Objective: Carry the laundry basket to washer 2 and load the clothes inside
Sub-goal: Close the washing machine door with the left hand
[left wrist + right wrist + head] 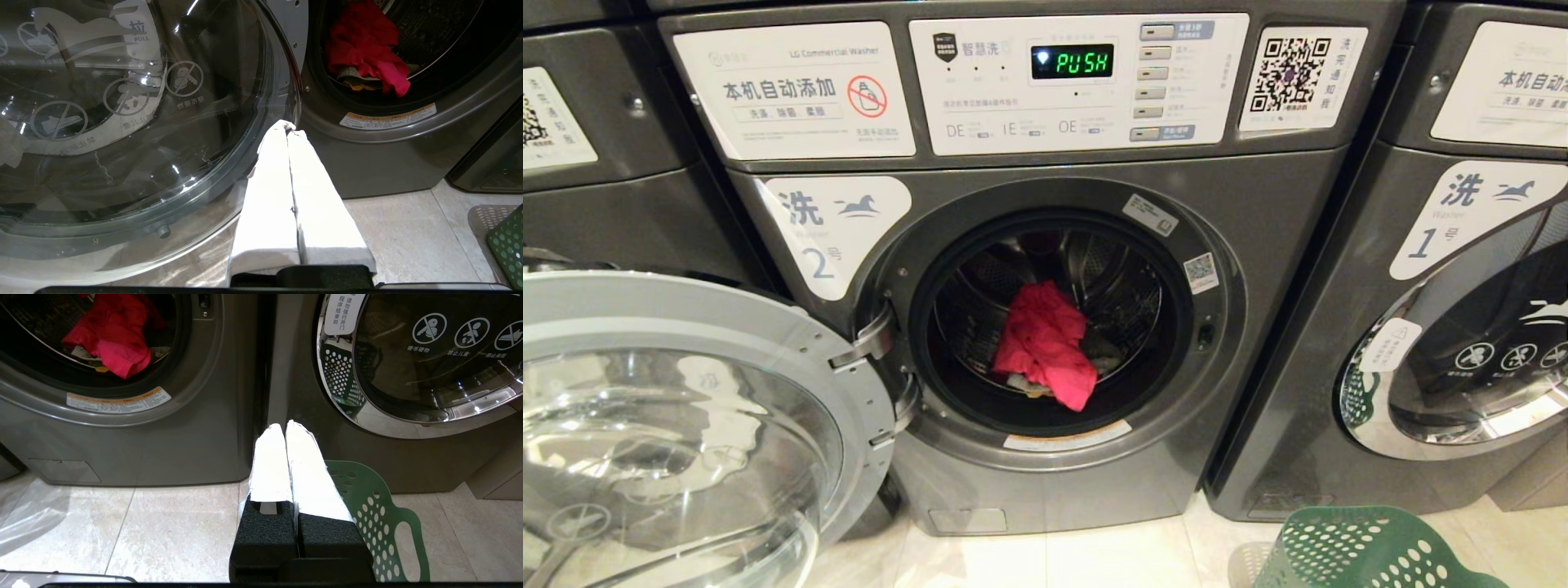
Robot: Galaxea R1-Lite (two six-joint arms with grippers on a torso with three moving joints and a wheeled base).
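With clothes (pixel 1045 343) lying in washer 2 (pixel 1045 457) and the laundry basket (pixel 1356 551) sitting beside it, both closed, empty tools, left tool (pixel 289 127) and right tool (pixel 284 426), are idling; loading seems finished, door (pixel 686 425) wanting shutting.

Washer 2 (pixel 1029 269) is showing green "PUSH" on its display (pixel 1072 61), "LG Commercial Washer" on the panel sticker (pixel 796 90) left of that display, and "洗 2号" with a horse logo on the label (pixel 829 229) below. Right of washer 2, the neighbouring washer (pixel 1421 327) is carrying "洗 1号". The open door glass (pixel 122 102) is reading "PULL".
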